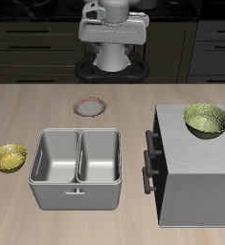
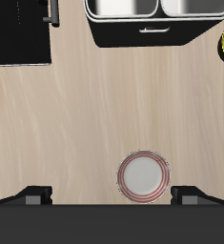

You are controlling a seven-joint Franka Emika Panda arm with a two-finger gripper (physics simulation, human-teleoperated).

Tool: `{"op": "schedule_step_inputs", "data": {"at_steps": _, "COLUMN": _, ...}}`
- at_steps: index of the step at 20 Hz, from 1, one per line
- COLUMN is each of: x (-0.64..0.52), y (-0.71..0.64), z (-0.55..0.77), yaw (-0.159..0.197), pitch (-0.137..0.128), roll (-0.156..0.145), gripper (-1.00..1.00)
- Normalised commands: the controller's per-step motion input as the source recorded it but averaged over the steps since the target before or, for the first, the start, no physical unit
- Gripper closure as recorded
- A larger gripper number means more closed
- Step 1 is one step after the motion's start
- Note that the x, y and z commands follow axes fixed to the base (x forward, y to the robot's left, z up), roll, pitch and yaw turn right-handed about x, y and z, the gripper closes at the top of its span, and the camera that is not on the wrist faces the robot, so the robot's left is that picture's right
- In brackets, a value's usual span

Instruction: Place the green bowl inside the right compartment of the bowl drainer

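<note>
Two bowls are out here, and only one matters: the green bowl (image 1: pixel 208 121) sits on top of the grey box with black handles (image 1: pixel 195 182), near the box's back edge, while the smaller yellow-green bowl (image 1: pixel 8 158) rests on the surface (image 1: pixel 28 105) at the opposite side, just beside the bowl drainer (image 1: pixel 77 168). There is one drainer, standing to the left of the grey box with both of its wells bare, so the right compartment is free to take the bowl. One small pinkish plate (image 1: pixel 90 106) lies farther back, directly under the end effector (image 2: pixel 112 196), which hangs high over the back edge with its fingers (image 2: pixel 32 196) spread wide and holding nothing. I judge nothing has begun: the arm seems parked in a resting pose, well apart from the green bowl, and must first travel across to the box top.
</note>
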Motion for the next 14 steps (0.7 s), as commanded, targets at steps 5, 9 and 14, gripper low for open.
{"op": "schedule_step_inputs", "data": {"at_steps": 5, "x": 0.29, "y": 0.34, "z": 0.01, "yaw": -0.002, "pitch": 0.020, "roll": 0.051, "gripper": -1.00}}
{"op": "schedule_step_inputs", "data": {"at_steps": 9, "x": 0.32, "y": 0.40, "z": 0.03, "yaw": 0.025, "pitch": 0.002, "roll": 0.039, "gripper": -1.00}}
{"op": "schedule_step_inputs", "data": {"at_steps": 14, "x": 0.38, "y": 0.31, "z": 0.01, "yaw": -0.010, "pitch": 0.034, "roll": 0.046, "gripper": -1.00}}
